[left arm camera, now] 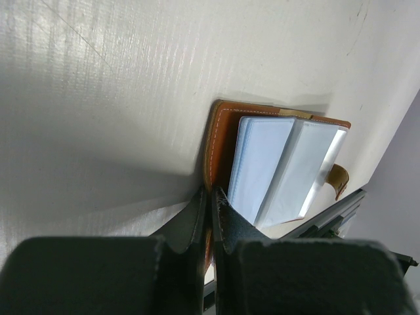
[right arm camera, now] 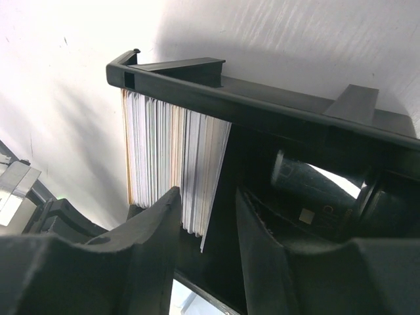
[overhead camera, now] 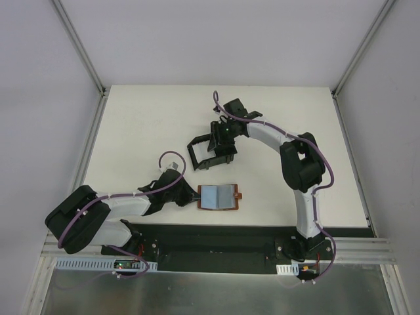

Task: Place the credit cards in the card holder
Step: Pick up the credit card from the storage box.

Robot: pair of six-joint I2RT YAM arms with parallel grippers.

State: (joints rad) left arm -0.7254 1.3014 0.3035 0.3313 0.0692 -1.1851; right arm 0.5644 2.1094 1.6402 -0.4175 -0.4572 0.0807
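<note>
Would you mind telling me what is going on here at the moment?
The left gripper is shut on the edge of the open brown wallet. Pale blue plastic sleeves lie in the wallet. The right gripper is at the black card holder, its jaws open around the end of the stack of cards standing in it.

a stack of white credit cards (right arm camera: 167,164) stands on edge inside the black open-topped card holder (right arm camera: 262,105).

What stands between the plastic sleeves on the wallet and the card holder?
The right hand sits in the card holder, straddling the edge of the cards standing inside. Nothing else visible lies between the wallet and it.
</note>
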